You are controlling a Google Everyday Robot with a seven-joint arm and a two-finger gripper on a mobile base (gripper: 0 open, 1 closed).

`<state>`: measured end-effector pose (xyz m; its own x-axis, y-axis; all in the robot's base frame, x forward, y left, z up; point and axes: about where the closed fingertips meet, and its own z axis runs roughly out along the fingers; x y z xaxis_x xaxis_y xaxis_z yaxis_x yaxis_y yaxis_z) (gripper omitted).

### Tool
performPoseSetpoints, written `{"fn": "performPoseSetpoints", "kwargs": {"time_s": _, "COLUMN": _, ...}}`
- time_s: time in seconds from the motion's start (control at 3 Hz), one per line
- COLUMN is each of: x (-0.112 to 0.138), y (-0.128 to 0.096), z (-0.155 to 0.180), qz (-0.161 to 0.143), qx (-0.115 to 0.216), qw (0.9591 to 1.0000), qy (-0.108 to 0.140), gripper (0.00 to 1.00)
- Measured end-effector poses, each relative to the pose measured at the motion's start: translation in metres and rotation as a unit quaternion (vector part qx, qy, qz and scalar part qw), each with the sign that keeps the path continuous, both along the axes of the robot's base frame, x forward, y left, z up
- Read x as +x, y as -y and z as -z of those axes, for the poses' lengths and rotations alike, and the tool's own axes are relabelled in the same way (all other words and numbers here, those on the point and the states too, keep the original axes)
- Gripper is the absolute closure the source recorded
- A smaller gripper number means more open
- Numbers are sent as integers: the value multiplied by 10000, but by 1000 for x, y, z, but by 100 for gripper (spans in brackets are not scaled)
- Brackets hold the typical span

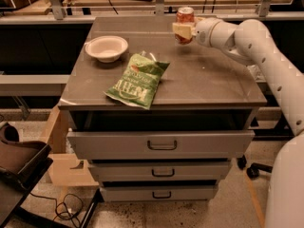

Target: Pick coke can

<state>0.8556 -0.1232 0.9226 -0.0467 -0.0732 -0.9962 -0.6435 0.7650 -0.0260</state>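
Pincer [184,31] is seen at the far right part of the desk [209,80], clamped on the coke can [185,14], with one pale finger [181,30] laid across the can's front. The can is held upright, silver top uppermost, over the desk's back edge area. Its base is clear of the desk. The white arm [256,46] is stretched in from the right, over the desk's right edge.

A white bowl [106,48] is set at the far left of the desk, well apart from the can. A green bag [137,80] is laid flat near the front, just beside the bowl and between it and the front edge. Three drawers are seen below, and the top drawer [161,145] is pulled farther forward than the two beneath.
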Motion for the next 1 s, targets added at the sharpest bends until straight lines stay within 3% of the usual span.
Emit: {"fn": "performPoseSetpoints", "kwargs": {"time_s": 1.0, "x": -11, "y": 20, "z": -76, "qz": -165, "qx": -294, "qw": 9983, "qy": 471, "gripper": 100}}
